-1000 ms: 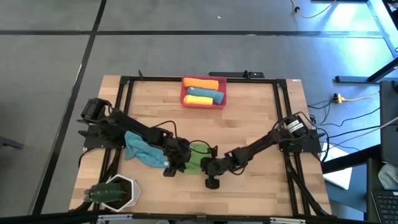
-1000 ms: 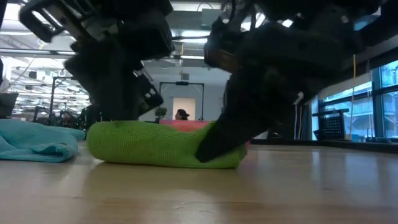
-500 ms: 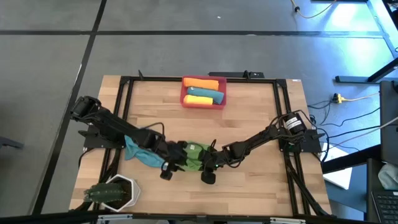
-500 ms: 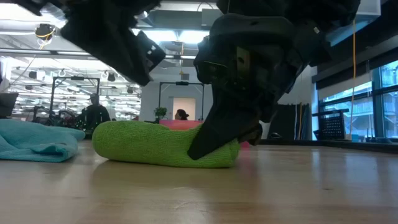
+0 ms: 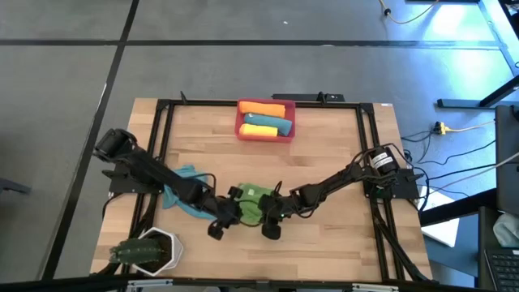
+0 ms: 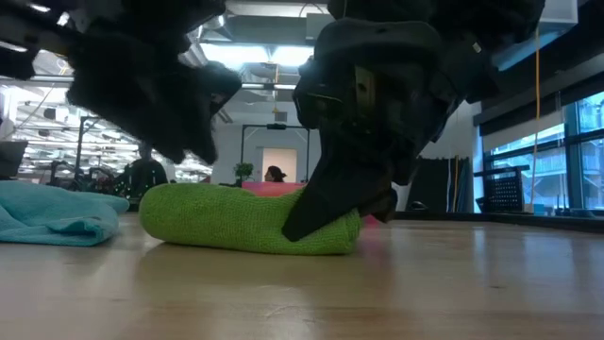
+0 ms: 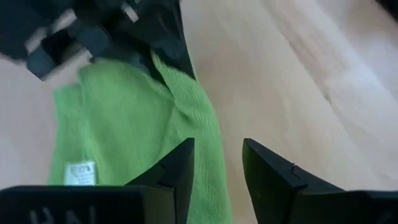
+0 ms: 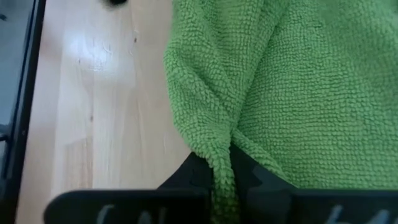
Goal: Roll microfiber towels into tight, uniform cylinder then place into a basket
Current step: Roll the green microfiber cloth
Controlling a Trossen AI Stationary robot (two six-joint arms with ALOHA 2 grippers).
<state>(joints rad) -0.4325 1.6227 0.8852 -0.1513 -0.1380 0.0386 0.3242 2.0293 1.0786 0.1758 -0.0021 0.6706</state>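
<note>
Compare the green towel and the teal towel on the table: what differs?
The green towel is a folded bundle; the teal towel lies loose and crumpled. The right gripper pinches the green towel's edge with the left gripper open above it; nothing grips the teal towel. Both lie on the table, outside the basket.

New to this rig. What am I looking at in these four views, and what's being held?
Two dark robot arms work at a wooden table. One camera looks straight down, one sits at tabletop level, and one rides on each wrist. Mid-table lies a folded green towel. The right hand is shut on a fold of it; the left hand, fingers parted, sits at its other end, holding nothing. A teal towel lies crumpled to the left. At the far edge, a red basket holds rolled towels. A potted plant stands in the near-left corner.
</note>
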